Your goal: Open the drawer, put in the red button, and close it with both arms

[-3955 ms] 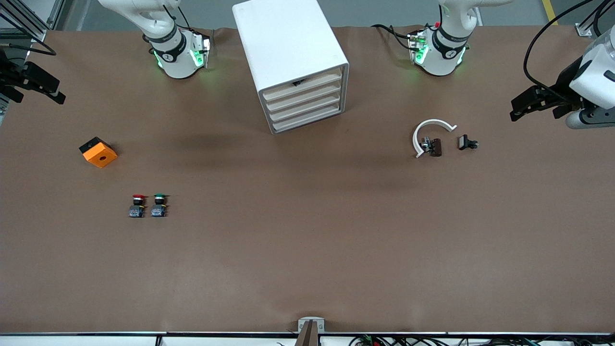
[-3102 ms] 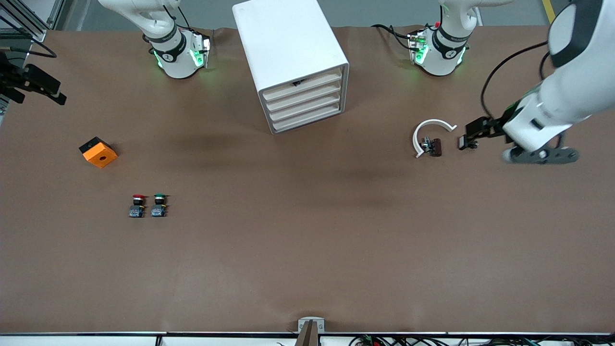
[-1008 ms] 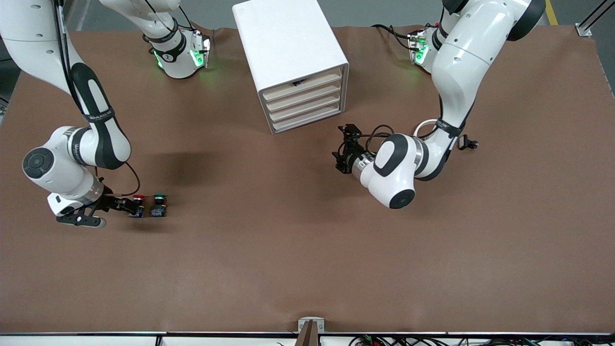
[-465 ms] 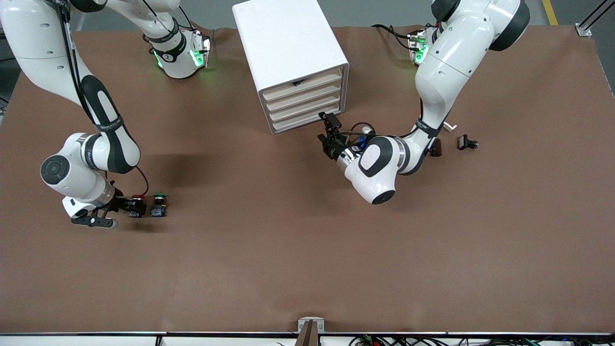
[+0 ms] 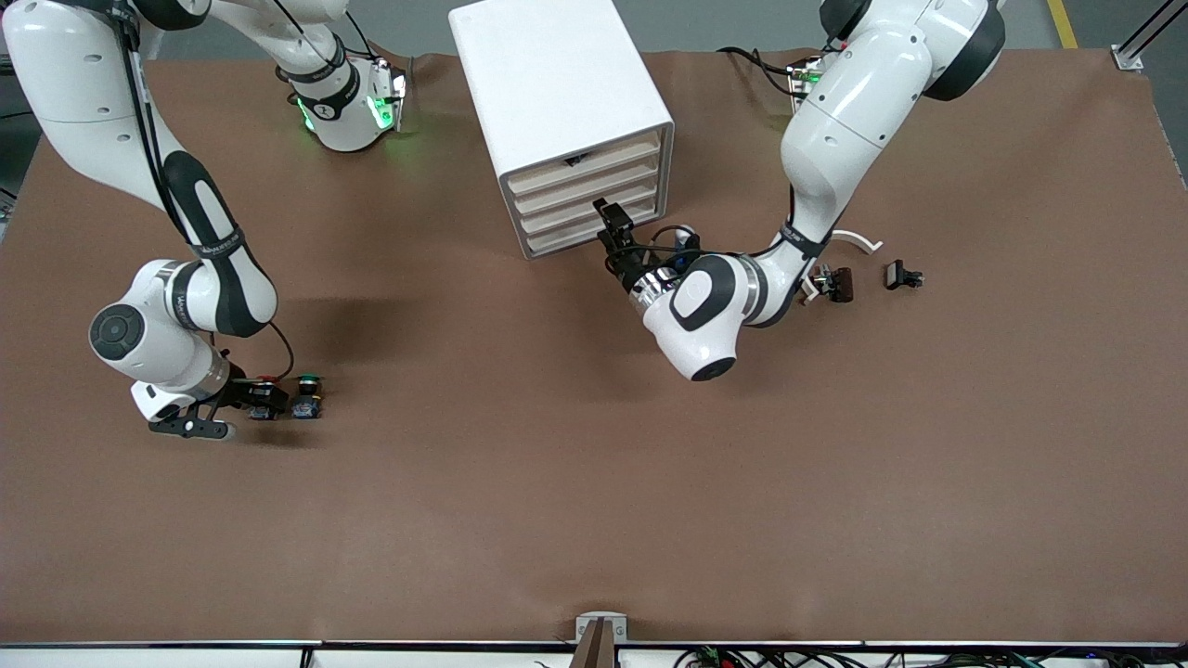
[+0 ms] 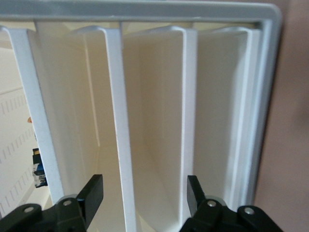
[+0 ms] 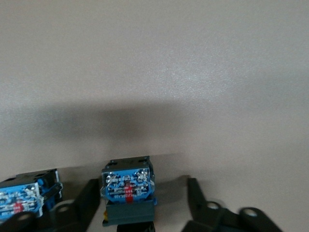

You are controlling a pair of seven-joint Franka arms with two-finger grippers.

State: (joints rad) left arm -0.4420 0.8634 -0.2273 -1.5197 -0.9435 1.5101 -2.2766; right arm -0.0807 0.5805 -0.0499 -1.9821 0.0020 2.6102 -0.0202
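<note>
Brown paper covers the table point(image 5: 575, 482). On it, between the two arm bases, stands a white drawer unit point(image 5: 561, 121) with four cream drawers, all of them pushed in.

The left gripper point(image 5: 614, 234) is at the front of that unit, level with the lower drawers. In the left wrist view its fingers point(image 6: 94, 191) stand apart on either side of a drawer front point(image 6: 120, 145), with gaps showing on both sides; nothing is clamped.

The red button point(image 5: 266, 397) sits on the table toward the right arm's end, nearer to the front camera than the unit. Its green twin point(image 5: 307, 397) stands just beside it, on the side toward the table's middle. The right gripper point(image 5: 258, 399) is down at the red button. In the right wrist view the button's blue-grey base point(image 7: 128, 186) lies between the fingers point(image 7: 198, 198), which stand clear of it on both sides, so the gripper is open around the button without gripping it. The twin's base point(image 7: 24, 195) shows just outside one finger.

Toward the left arm's end of the table lie a white curved piece point(image 5: 854, 239), partly hidden by the left arm, a small dark brown part point(image 5: 840, 284) and a small black part point(image 5: 900, 276), all well apart from the buttons.
</note>
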